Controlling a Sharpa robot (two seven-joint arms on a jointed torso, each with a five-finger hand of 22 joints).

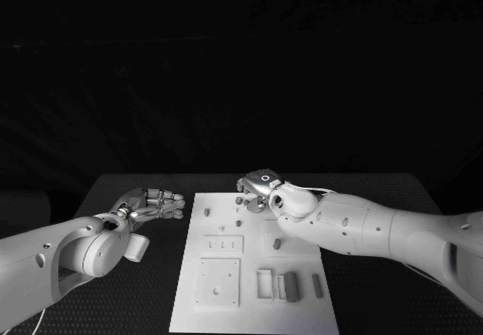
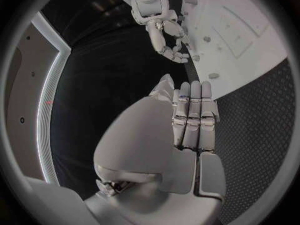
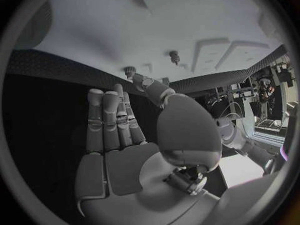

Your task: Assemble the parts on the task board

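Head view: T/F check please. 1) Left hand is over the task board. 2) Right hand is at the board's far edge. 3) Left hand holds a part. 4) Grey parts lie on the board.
1) False: the left hand is over the black table, left of the task board.
2) True: the right hand is there.
3) False: its fingers are straight and hold nothing.
4) True, for example the long grey part.

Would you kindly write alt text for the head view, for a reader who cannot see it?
A white task board lies mid-table with small grey parts on it. The right hand hovers over the board's far edge, while the left hand is held above the black table to the board's left, fingers extended and holding nothing.
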